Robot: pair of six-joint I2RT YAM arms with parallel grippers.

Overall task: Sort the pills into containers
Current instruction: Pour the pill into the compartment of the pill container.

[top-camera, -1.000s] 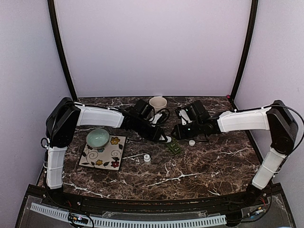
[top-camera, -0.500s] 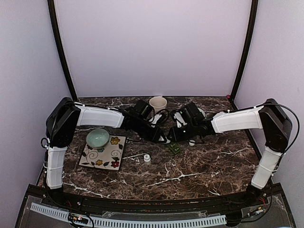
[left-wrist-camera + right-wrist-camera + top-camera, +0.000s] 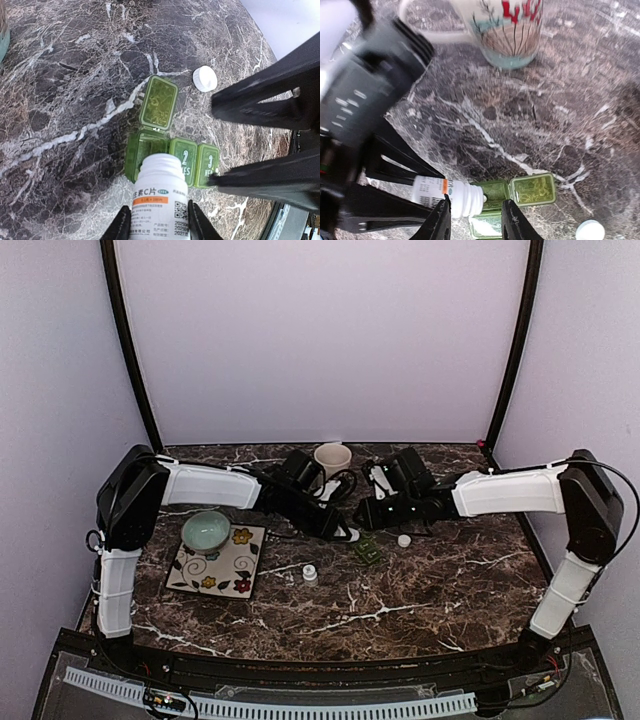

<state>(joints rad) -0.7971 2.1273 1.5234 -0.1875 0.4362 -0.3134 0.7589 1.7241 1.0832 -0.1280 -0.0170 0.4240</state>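
The containers are a green pill box (image 3: 183, 161) with its first lid (image 3: 160, 102) flipped open; it also shows from above (image 3: 367, 552) and in the right wrist view (image 3: 495, 192). My left gripper (image 3: 160, 225) is shut on a white pill bottle (image 3: 160, 195), uncapped and tipped with its mouth over the open compartment. A small white pill (image 3: 484, 198) sits at the mouth of the bottle (image 3: 452, 197). My right gripper (image 3: 475, 222) hovers open above the box, holding nothing. Its black fingers (image 3: 265, 100) cross the left wrist view.
A white cap (image 3: 404, 540) lies right of the box. A small white object (image 3: 310, 574) stands to the left of it. A cream mug (image 3: 332, 458) is behind the grippers. A teal bowl (image 3: 206, 530) sits on a flowered plate (image 3: 235, 575) at the left.
The right arm swung a little left over the pill box, then drew back slightly. The left arm with the bottle has stayed put.
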